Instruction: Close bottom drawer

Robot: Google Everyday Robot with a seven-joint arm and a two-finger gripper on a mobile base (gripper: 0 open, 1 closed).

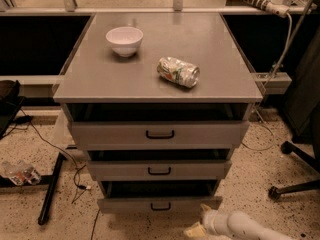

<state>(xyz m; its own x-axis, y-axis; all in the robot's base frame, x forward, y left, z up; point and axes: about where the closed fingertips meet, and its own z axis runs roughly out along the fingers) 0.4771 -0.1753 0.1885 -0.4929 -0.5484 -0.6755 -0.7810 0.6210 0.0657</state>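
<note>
The bottom drawer (130, 204) is the lowest of three grey drawers, with a small black bar handle (160, 207). It stands a little way out, with a dark gap above its front. The middle drawer (125, 170) and top drawer (115, 133) also stand slightly out. My gripper (201, 221), on a white arm (240, 227) coming in from the bottom right, is at floor level just in front of and below the bottom drawer's right end, very close to its front.
A white bowl (124, 40) and a crushed can (178, 72) lie on the cabinet top (95, 79). A chair base (295, 184) stands at the right. A black bar (50, 189), cables and a plastic wrapper (20, 174) lie on the floor at the left.
</note>
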